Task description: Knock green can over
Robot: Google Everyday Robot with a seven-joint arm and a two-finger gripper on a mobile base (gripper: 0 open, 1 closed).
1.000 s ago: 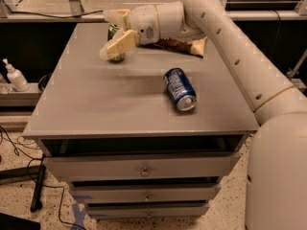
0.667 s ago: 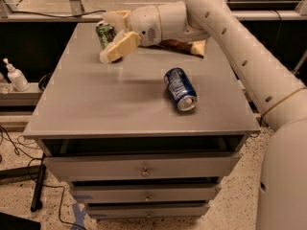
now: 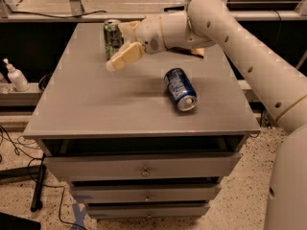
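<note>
The near finger (image 3: 123,57) of the gripper (image 3: 119,46) covers the low right part of the green can (image 3: 112,35), so I cannot tell if they touch. The arm (image 3: 230,32) hides most of a flat brown thing (image 3: 197,51) at the far side of the table (image 3: 96,109), and I cannot tell what it is. The arm is cut off at the right edge. The words on the blue can (image 3: 180,89) are too small to read. A second ago the gripper hid the green can. Now the gripper is a bit more to the right and a bit nearer, and almost the whole can shows. The green can is still standing up, so it is not knocked over yet. The blue can has not moved. The green can is light green with pale spots and a shiny silver top. It stands at the far left of the table, just left of the gripper. The jaws are spread wide and hold nothing. One finger is far, beside the can's top, and the other is near, in front of its low part. The blue can lies on its side at the middle right of the table, well apart from the green can. Under the table top are drawers (image 3: 144,169). A white bottle (image 3: 14,75) stands at the left, lower than the table top.
</note>
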